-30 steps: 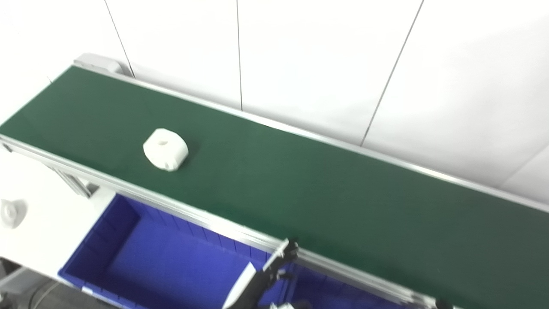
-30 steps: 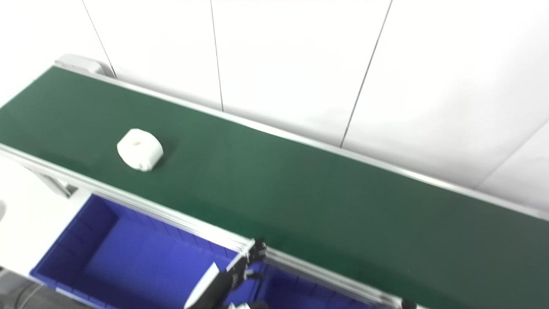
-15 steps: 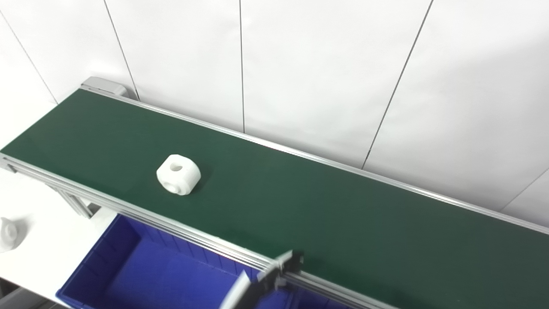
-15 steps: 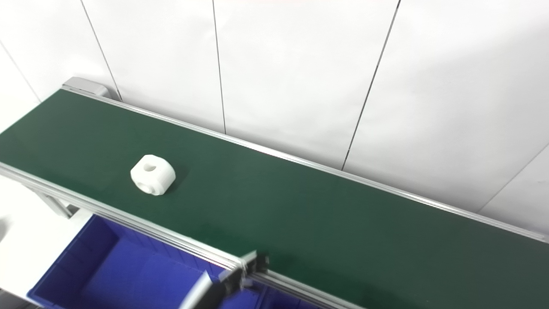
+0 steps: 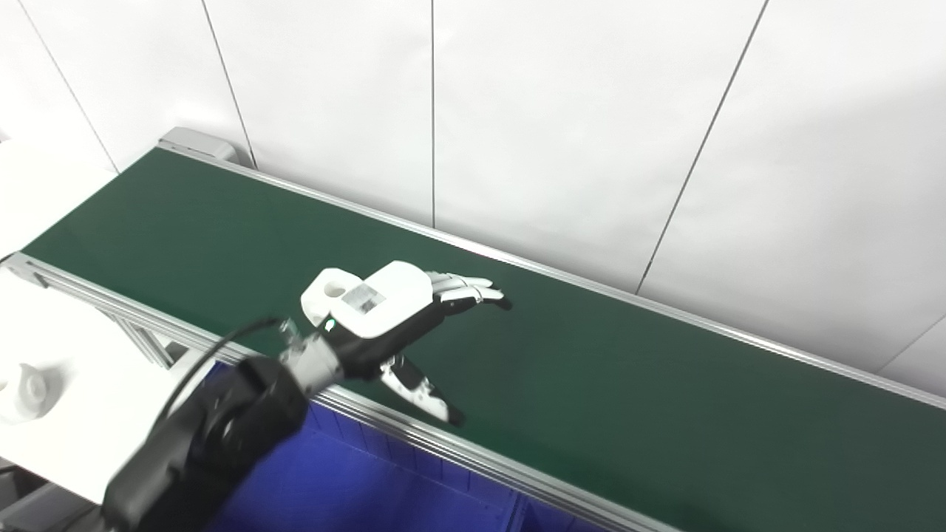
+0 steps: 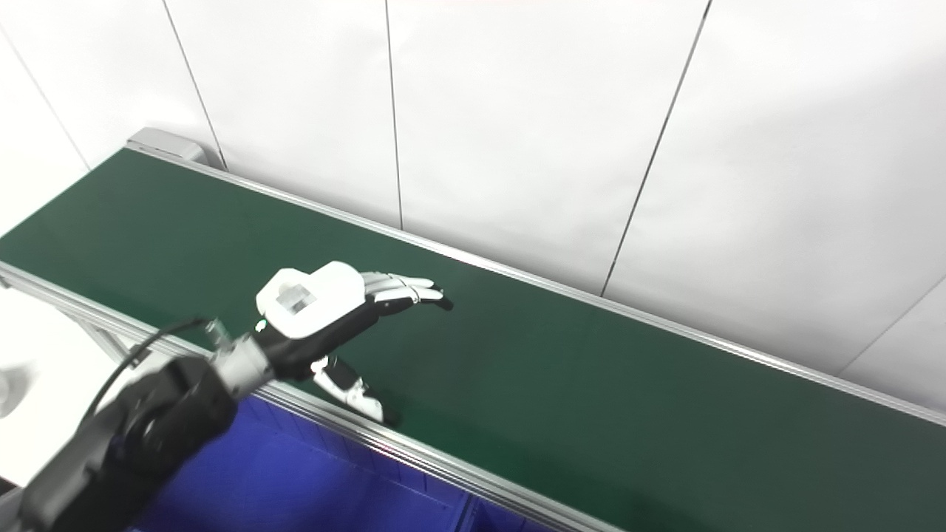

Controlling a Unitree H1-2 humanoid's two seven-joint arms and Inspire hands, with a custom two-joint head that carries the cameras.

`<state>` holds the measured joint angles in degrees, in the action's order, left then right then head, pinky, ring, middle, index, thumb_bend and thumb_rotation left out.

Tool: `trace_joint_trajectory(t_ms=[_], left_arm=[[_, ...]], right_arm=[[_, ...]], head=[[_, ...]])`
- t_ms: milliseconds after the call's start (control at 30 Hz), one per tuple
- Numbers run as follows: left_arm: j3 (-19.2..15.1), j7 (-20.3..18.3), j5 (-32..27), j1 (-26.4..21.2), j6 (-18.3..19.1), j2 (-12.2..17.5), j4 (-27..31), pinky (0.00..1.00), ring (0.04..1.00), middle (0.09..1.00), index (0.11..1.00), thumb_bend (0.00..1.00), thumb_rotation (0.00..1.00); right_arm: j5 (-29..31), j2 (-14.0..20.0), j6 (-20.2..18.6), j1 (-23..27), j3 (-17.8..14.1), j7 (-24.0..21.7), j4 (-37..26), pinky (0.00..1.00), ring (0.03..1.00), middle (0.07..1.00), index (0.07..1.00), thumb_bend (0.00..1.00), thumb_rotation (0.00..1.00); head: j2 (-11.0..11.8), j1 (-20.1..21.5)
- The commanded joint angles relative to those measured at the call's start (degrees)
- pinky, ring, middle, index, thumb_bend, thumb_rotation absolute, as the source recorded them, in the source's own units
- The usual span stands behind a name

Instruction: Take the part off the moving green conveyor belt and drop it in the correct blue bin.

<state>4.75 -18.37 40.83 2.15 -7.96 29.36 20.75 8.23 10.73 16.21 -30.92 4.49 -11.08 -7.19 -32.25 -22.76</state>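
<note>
Paired head views, high and near, angled down over belt [image 5: 591, 384].

Pretty plain room honestly. The whole back is a white panelled wall [image 5: 562, 111], smooth and matte, split by thin dark seams [image 5: 432, 111] that run top to bottom, some straight and some leaning because of the camera angle. Light is soft and even, just a faint grey shading across the panels toward the right, no hard shadows. Down at the lower left there's a white tabletop [image 5: 66, 414] with a small white knob-like thing [image 5: 22, 383] sitting on it, too blurry to say what it is. A bit of grey floor [image 5: 29, 510] peeks out at the bottom left corner below the table edge.
</note>
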Motion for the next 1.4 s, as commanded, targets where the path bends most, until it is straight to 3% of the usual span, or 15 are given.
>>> trace_joint_trajectory(t_ms=[0, 500, 800, 867, 1000, 1067, 1167, 1267, 1367], left_arm=[[-0.61, 0.28, 1.52, -2.31, 0.01, 2.1, -1.06, 0.8, 0.832, 0.855, 0.819, 1.0, 0.23], [1.66, 2.36, 6.21, -10.45, -0.61, 4.76, -20.4, 0.82, 0.845, 0.854, 0.827, 0.98, 0.3], [3.63, 4.68, 9.13, -11.87, 1.35, 4.84, -25.54, 0.83, 0.861, 0.866, 0.843, 0.97, 0.34], [4.12, 4.36, 9.57, -12.04, 1.81, 4.98, -25.85, 0.84, 0.866, 0.87, 0.845, 0.96, 0.33], [5.27, -0.28, 8.56, -12.61, 4.14, 5.87, -25.56, 0.88, 0.897, 0.887, 0.856, 0.96, 0.33], [5.92, -1.18, 8.9, -12.89, 4.57, 6.49, -25.47, 0.86, 0.883, 0.872, 0.839, 0.98, 0.33], [6.17, 3.51, 10.35, -12.53, 3.11, 6.55, -25.98, 0.79, 0.83, 0.826, 0.793, 0.97, 0.25], [6.65, 12.41, 11.41, -12.29, -0.9, 5.74, -29.26, 0.71, 0.759, 0.756, 0.724, 0.94, 0.14], [7.38, 14.59, 10.12, -12.53, -3.08, 5.28, -31.48, 0.55, 0.591, 0.632, 0.625, 0.87, 0.07]], right_arm=[[0.75, 0.28, 0.71, 0.46, -0.06, -0.97, -1.44, 1.0, 1.0, 1.0, 1.0, 0.92, 1.0], [-0.02, -0.3, -0.57, 0.73, 0.19, -0.91, -1.89, 1.0, 1.0, 1.0, 1.0, 0.93, 1.0], [-0.84, -0.22, -1.4, 0.08, -0.06, -0.7, -2.83, 1.0, 1.0, 1.0, 1.0, 0.95, 1.0], [-0.57, -0.14, -1.63, -0.09, -0.16, -0.78, -3.03, 1.0, 1.0, 1.0, 1.0, 0.95, 1.0], [-0.81, 0.08, -1.79, -0.24, -0.09, -0.94, -3.34, 1.0, 1.0, 1.0, 1.0, 0.95, 1.0], [-0.74, 0.08, -1.63, -0.3, -0.02, -1.04, -3.44, 1.0, 1.0, 1.0, 1.0, 0.93, 1.0], [-0.58, 0.11, -1.74, -0.33, -0.01, -1.09, -3.52, 1.0, 1.0, 1.0, 1.0, 0.93, 1.0], [-0.55, 0.1, -2.01, -0.41, -0.08, -1.0, -3.67, 1.0, 1.0, 1.0, 1.0, 0.93, 1.0], [-0.74, 0.21, -2.29, -0.55, -0.11, -0.97, -4.06, 1.0, 1.0, 1.0, 1.0, 0.94, 1.0]], head=[[-0.05, 0.12], [-0.67, 1.0], [-1.22, 1.5], [-1.47, 1.46], [-1.69, 1.45], [-1.72, 1.57], [-1.83, 1.67], [-2.08, 1.85], [-2.35, 1.98]])
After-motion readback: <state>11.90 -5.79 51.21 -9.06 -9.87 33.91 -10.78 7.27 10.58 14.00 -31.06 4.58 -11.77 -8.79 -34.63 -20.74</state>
